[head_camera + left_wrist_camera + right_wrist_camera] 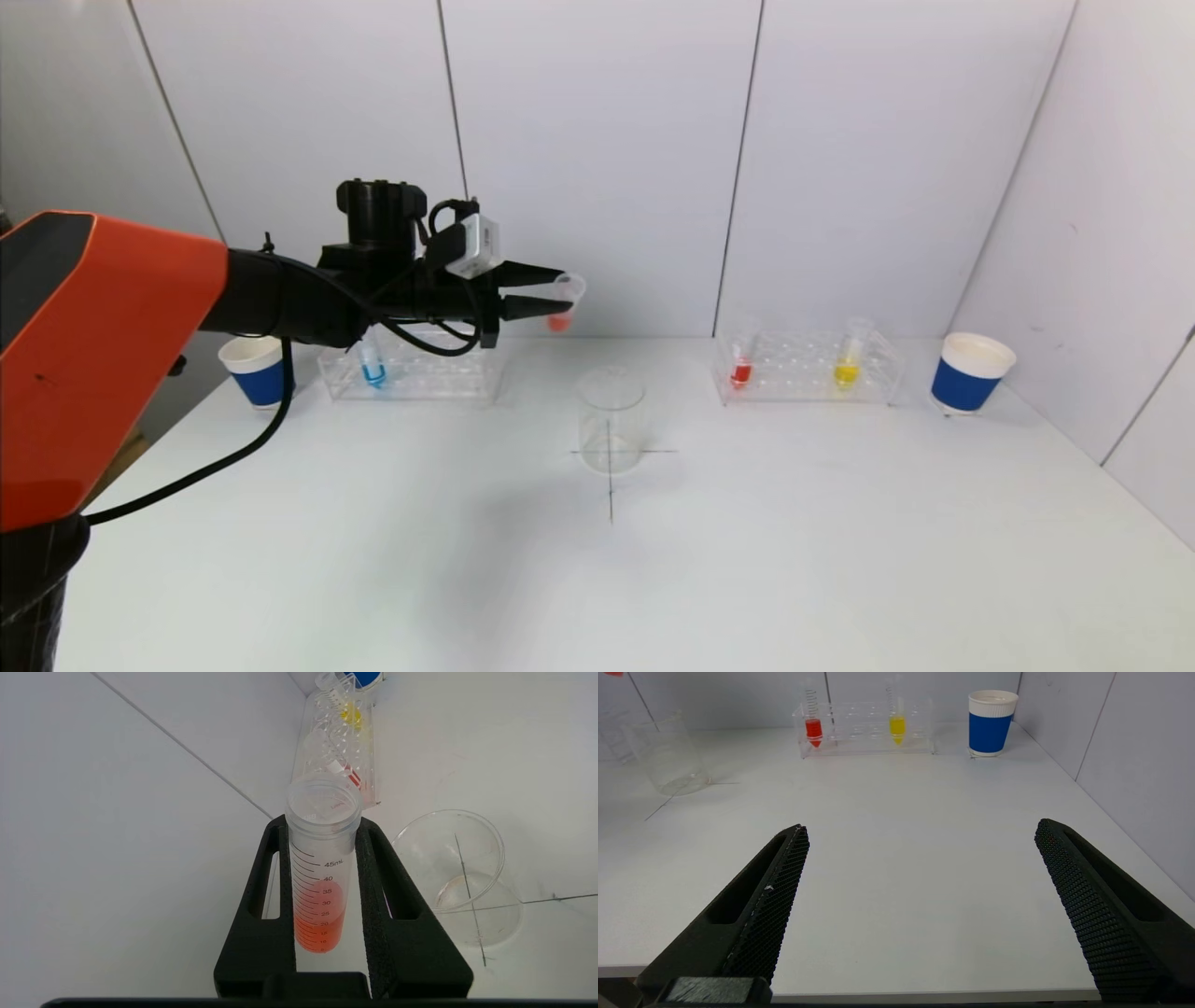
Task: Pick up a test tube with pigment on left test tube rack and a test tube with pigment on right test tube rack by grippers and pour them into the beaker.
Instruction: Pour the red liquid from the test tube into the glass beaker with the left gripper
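My left gripper (557, 297) is shut on a test tube with orange-red pigment (564, 303), held in the air above and a little left of the empty glass beaker (611, 420). In the left wrist view the tube (321, 877) sits between the two black fingers, with the beaker (460, 868) off to one side. The left rack (415, 373) holds a blue tube (372, 362). The right rack (808, 366) holds a red tube (741, 364) and a yellow tube (848, 362). My right gripper (920, 835) is open and empty near the table's front edge, out of the head view.
A blue and white paper cup (257, 370) stands left of the left rack, another (968, 371) right of the right rack. A black cross is marked on the white table (747, 541) under the beaker. Grey walls close the back and right side.
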`<act>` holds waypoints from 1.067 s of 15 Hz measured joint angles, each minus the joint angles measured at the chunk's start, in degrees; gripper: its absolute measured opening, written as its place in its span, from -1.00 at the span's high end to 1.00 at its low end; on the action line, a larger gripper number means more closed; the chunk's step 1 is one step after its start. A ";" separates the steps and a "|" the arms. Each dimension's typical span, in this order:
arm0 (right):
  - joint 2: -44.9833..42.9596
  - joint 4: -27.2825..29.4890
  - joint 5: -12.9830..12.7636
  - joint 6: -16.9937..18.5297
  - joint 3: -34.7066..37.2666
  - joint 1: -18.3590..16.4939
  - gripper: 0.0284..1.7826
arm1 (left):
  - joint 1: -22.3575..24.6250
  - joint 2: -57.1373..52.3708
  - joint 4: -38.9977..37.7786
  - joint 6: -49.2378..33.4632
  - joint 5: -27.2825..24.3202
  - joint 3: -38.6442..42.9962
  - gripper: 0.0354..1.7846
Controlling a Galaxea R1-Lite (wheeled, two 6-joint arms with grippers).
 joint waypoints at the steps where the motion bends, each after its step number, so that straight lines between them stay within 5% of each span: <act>1: 0.00 0.00 0.00 0.01 0.00 0.00 -0.98 | -0.10 0.63 0.00 1.84 0.00 0.00 0.56; 16: 0.00 0.00 -0.02 0.01 0.00 0.00 -0.98 | -2.54 6.45 -1.02 22.76 1.95 -0.11 0.56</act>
